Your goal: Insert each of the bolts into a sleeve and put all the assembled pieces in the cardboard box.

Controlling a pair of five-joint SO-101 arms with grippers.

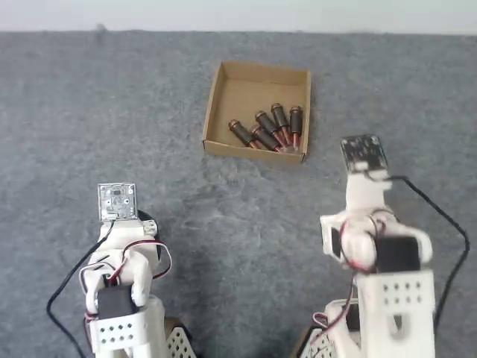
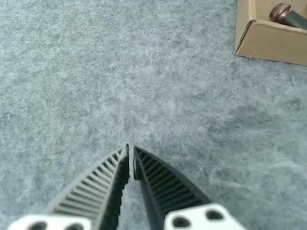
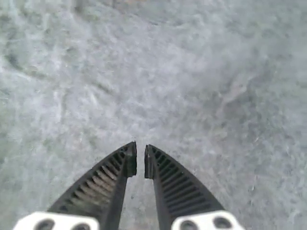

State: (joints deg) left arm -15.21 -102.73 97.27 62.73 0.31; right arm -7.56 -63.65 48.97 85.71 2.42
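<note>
Cardboard box sits open on the grey mat. Inside it, against the wall nearest the arms, lie what I count as 5 assembled pieces, bolt in sleeve, side by side and touching, heads toward the far wall. Every piece I can find is in the box, so the task looks finished or close to it. Left arm is well back from the box, off its near-left corner. Left gripper hangs over bare mat, fingers drawn together on nothing, with a box corner and 1 bolt head ahead of it. Right arm stands just off the box's near-right corner. Right gripper is also over mat, fingers together bar a thin slit, holding nothing. Handling, as judged: the pieces look like metal, so stiff, dense for their bulk, smooth and apt to roll. Best hold is across the sleeve at mid-length, kept level so the bolt cannot slide out.
</note>
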